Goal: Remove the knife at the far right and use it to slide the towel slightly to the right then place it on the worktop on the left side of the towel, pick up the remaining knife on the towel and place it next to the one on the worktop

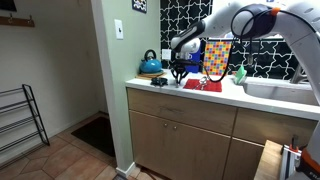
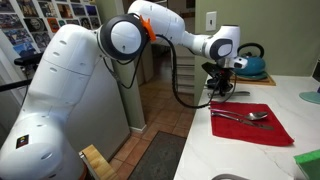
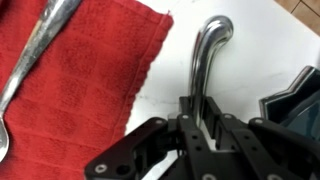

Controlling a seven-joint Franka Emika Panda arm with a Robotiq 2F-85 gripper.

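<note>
Gripper [image 3: 203,128]: closed on the handle of one knife [image 3: 210,45], low over the bench [image 3: 255,60].
Held knife: off the cloth, just beside the edge of the towel [image 3: 90,80].
Second knife [image 3: 40,45]: lying on the towel.

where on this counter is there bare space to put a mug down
Bare worktop lies between the red towel and the green item, and behind the towel toward the wall. Crowded: the strip between towel and teal kettle, where the gripper holds the knife.
</note>
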